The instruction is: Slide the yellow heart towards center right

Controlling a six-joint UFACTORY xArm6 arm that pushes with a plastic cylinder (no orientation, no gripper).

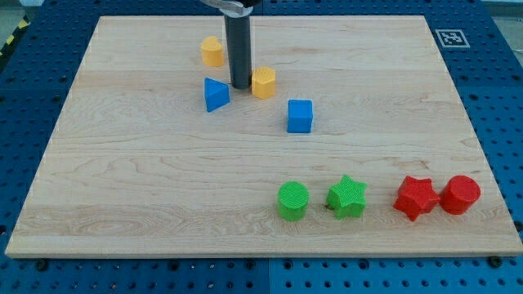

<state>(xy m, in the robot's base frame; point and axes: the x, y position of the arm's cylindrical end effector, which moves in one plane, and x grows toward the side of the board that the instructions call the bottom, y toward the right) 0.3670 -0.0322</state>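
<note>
The yellow heart [212,51] lies near the view's top, left of the middle of the wooden board [122,171]. My tip [240,86] rests on the board below and to the right of the heart, a short way from it. The tip stands between a blue triangle [216,94] on its left and a yellow pentagon-like block [263,82] on its right, very close to the pentagon's left side. The dark rod rises from the tip and leaves the view at the top.
A blue cube [300,116] lies right of and below the yellow pentagon. Along the view's bottom right sit a green cylinder [292,201], a green star [346,197], a red star [416,198] and a red cylinder [460,194]. A printed marker tag [452,37] is beyond the top right corner.
</note>
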